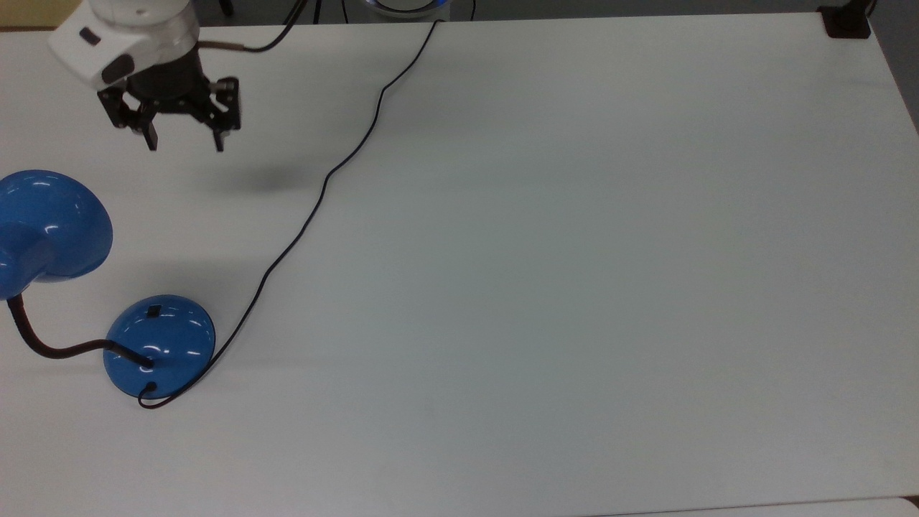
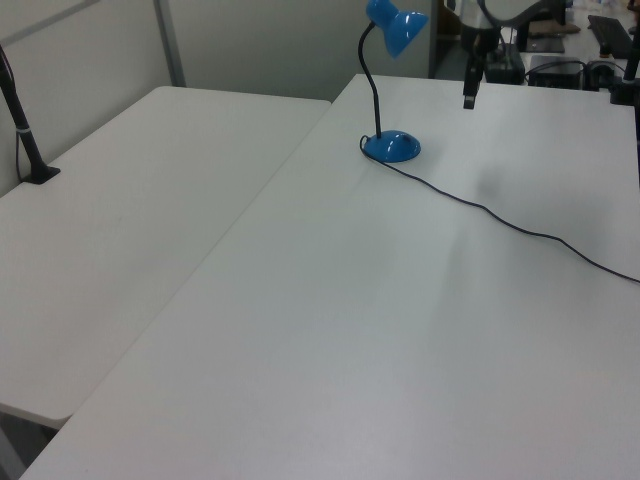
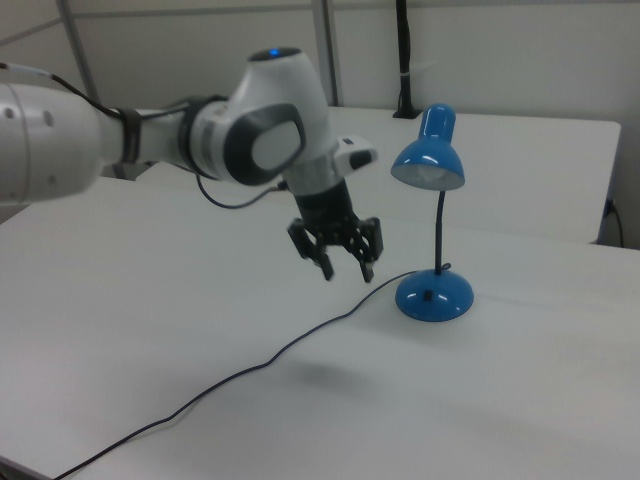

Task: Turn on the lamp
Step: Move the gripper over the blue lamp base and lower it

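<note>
The glossy blue lamp stands near the top view's left edge, with its round base (image 1: 159,345) on the table and a small black switch (image 1: 154,311) on the dome. A black gooseneck (image 1: 43,348) curves up to the blue shade (image 1: 47,226). The shade (image 3: 428,160) looks unlit in the right view, above the base (image 3: 435,297). The thin black cord (image 1: 323,183) runs from the base to the table's far edge. My gripper (image 1: 185,143) hangs open and holds nothing, above the table and well apart from the base. The right view shows the gripper (image 3: 347,272) in the air left of the lamp.
The white table (image 1: 574,287) spreads wide to the top view's right of the cord. A black clamp (image 1: 847,21) sits at its far right corner. In the left view a second white table (image 2: 120,220) adjoins, with a black post (image 2: 25,130) on it.
</note>
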